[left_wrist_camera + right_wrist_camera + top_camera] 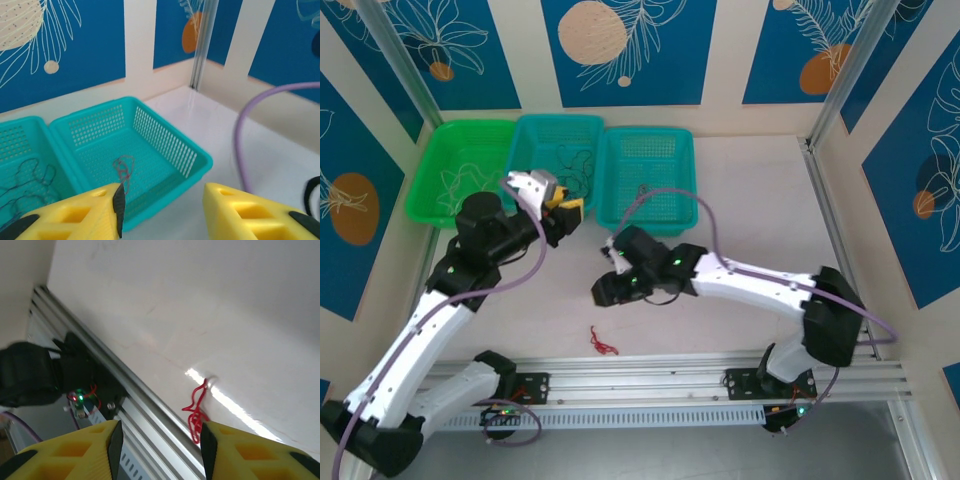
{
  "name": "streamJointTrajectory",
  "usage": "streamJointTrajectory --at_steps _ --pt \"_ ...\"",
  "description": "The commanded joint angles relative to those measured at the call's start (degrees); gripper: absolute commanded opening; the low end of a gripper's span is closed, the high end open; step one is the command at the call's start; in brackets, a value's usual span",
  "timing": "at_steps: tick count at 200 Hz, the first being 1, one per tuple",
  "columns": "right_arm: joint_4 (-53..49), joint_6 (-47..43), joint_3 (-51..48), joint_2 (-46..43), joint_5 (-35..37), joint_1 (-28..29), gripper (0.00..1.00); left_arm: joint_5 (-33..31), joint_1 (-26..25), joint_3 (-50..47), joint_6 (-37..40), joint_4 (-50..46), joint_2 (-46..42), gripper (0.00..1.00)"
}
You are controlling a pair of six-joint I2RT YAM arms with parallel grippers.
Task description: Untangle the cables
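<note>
A red cable (603,343) lies loose on the table by the front rail. In the right wrist view the red cable (197,407) sits just ahead of my right gripper (160,450), which is open and holds nothing. From above, the right gripper (608,290) hovers over the table's middle, behind the red cable. A whitish cable (460,180) lies in the green basket and a dark cable (570,160) in the middle teal basket. My left gripper (565,208) is open and empty above the front of the baskets, and the left gripper (162,210) looks at a thin reddish-grey wire (123,167).
Three baskets line the back: green basket (430,190), middle teal basket (535,130), right teal basket (685,180). The right teal basket (165,145) holds the reddish-grey wire. An aluminium rail (670,375) runs along the front edge. A purple arm cable (240,145) arcs over the table.
</note>
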Motion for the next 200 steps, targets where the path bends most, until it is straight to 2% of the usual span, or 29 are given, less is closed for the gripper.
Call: streamJointTrajectory --at_steps 1,36,55,68,88,115,140,158,164,176,183,200 --pt "-0.6 -1.2 3.6 5.7 -1.2 2.2 0.46 1.6 0.5 -1.3 9.1 -10.3 -5.4 0.45" --pt "-0.1 -0.1 5.6 13.8 -4.2 2.9 0.46 10.6 0.5 -3.9 20.9 -18.3 -15.8 0.50" --pt "-3.0 -0.6 7.6 17.2 -3.9 3.6 0.47 14.1 0.5 -5.1 25.6 -22.4 -19.8 0.59" --pt "-5.2 -1.2 8.9 19.2 -2.8 4.1 0.48 16.2 0.5 -5.3 28.3 -25.4 -21.3 0.64" --pt "-6.6 -1.5 10.2 22.0 -2.2 4.7 0.48 20.2 0.5 -4.4 32.6 -30.9 -22.1 0.79" --pt "-7.2 0.0 11.3 24.7 -2.4 4.7 0.46 24.6 0.5 -4.1 39.8 -37.9 -22.0 0.81" --pt "-8.5 1.6 12.0 26.3 -0.5 4.9 0.37 24.6 0.6 -4.4 43.9 -42.6 -21.9 0.87" --pt "-9.6 2.1 12.1 25.9 1.9 4.8 0.28 24.4 0.5 -5.0 46.0 -44.6 -21.7 0.96" --pt "-9.9 2.1 12.1 25.5 2.5 4.7 0.23 24.2 0.5 -5.2 46.8 -45.0 -21.6 1.00" --pt "-10.0 1.9 11.7 24.6 3.1 4.2 0.07 23.6 0.5 -5.7 48.1 -45.5 -21.4 1.00" --pt "-9.8 1.7 11.3 23.8 3.3 3.9 0.01 23.2 0.4 -5.7 48.8 -45.9 -21.0 1.00" --pt "-9.7 1.5 10.2 21.4 3.8 2.8 0.00 22.7 0.4 -5.7 50.3 -46.4 -20.0 1.00"
